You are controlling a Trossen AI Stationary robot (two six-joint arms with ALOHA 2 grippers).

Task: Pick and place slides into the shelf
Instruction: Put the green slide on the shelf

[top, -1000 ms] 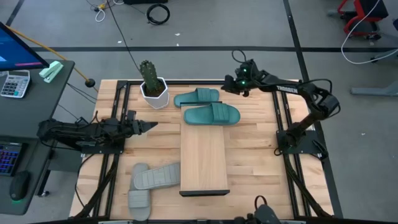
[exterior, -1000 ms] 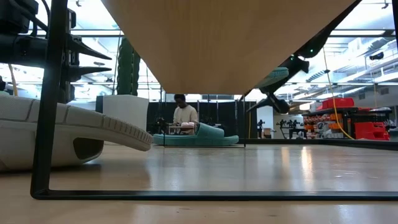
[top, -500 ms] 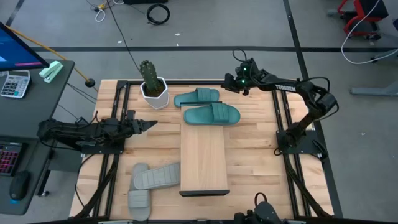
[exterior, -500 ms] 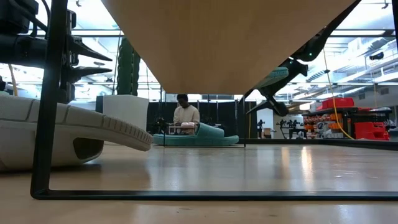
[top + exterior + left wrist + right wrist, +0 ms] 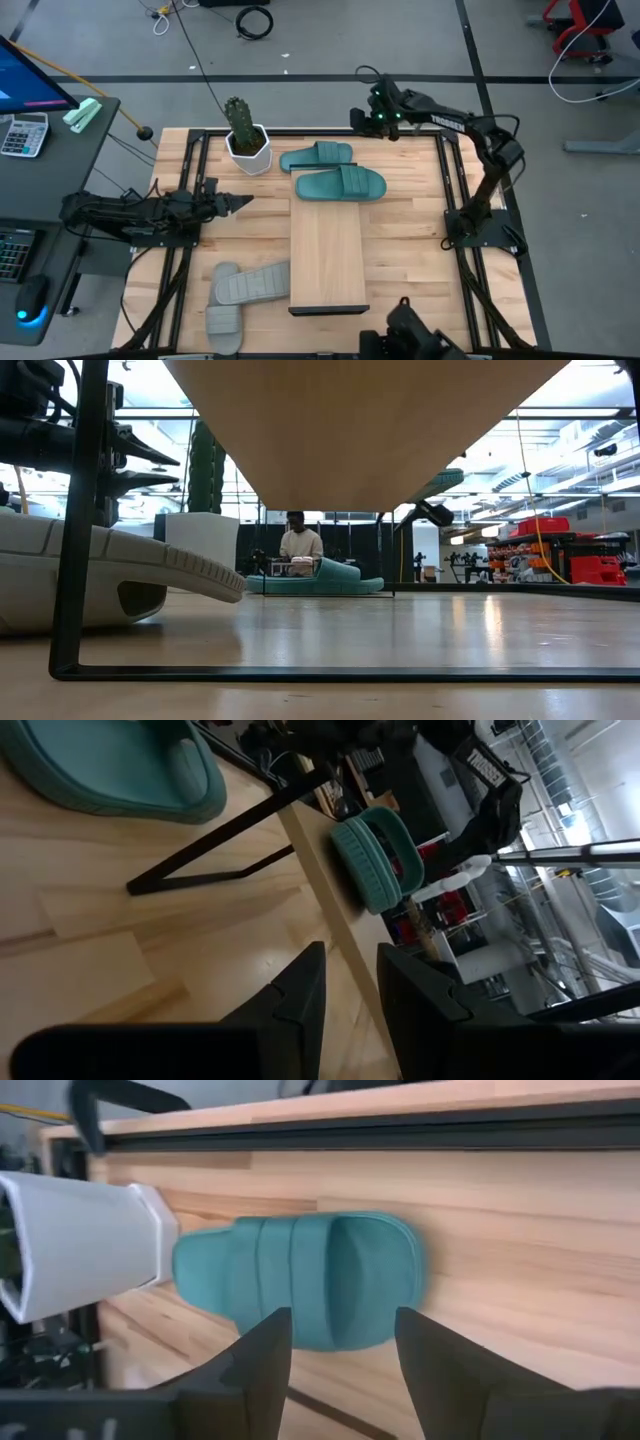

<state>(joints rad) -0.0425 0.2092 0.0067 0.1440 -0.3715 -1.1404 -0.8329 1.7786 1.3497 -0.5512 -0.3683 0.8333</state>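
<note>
- High view: pale wood shelf with thin black edging runs down the middle of the planked surface. One ribbed teal slide sits on its upper end, the other teal slide lies just above; two grey slides lower left.
- Left hand, mid-left: fingers narrowly apart, holding nothing.
- Right wrist view: right hand spread open, empty, over that rubbery teal slide beside the white faceted pot.
</note>
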